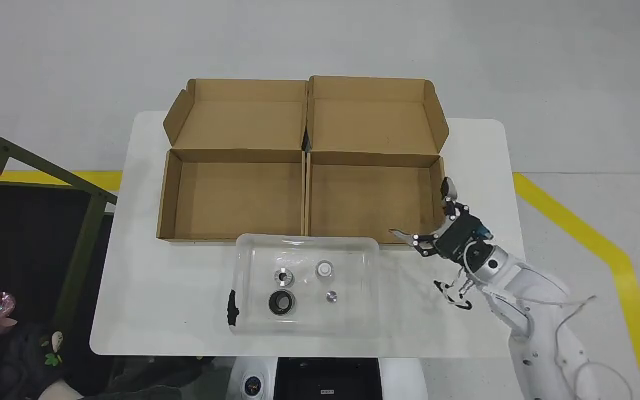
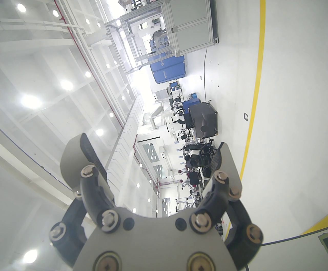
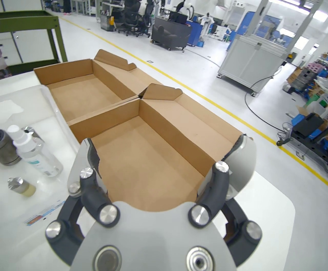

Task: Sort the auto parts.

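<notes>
A clear plastic tray at the table's front holds a few parts: a black ring, a metal piece, a small white bottle and a small metal plug. Behind the tray stand two open cardboard boxes, the left box and the right box, both with bare floors. My right gripper hangs open over the right box's near right corner, holding nothing. In the right wrist view my right gripper spreads above that box, with the bottle and plug beside it. My left gripper is open, aimed at the room.
Both box lids lie folded back toward the far table edge. A small black thing sits at the tray's left wall. Bare white table lies left of the tray and to the right near the arm. A green rack stands left of the table.
</notes>
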Controlling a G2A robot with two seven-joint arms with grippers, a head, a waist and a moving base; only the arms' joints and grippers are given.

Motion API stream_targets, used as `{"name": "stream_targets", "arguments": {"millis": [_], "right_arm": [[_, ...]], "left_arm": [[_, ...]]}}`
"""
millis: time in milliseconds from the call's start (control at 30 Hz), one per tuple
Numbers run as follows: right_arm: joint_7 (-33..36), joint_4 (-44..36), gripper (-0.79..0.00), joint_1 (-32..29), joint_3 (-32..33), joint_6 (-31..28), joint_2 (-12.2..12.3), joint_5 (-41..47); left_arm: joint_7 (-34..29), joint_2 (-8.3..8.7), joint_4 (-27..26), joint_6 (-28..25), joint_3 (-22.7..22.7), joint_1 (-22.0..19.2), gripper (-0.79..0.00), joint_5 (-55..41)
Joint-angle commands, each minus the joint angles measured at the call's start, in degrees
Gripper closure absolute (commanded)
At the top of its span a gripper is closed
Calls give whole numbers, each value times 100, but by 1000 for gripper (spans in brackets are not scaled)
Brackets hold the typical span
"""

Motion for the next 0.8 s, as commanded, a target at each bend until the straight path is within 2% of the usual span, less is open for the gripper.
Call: {"name": "stream_targets", "arguments": {"millis": [0, 200, 367, 767], "right_arm": [[218, -188, -785, -12, -73, -224, 21, -50], [936, -676, -785, 56, -542, -867, 69, -181], [1410, -867, -785, 186, -997, -1180, 87, -161], [2445, -622, -785, 616, -2077, -1282, 74, -123]], "left_arm": [[0, 0, 0, 0, 0, 0, -785, 0], [0, 0, 0, 0, 0, 0, -785, 0], [0, 0, 0, 0, 0, 0, -785, 0], [0, 0, 0, 0, 0, 0, -785, 0]]}}
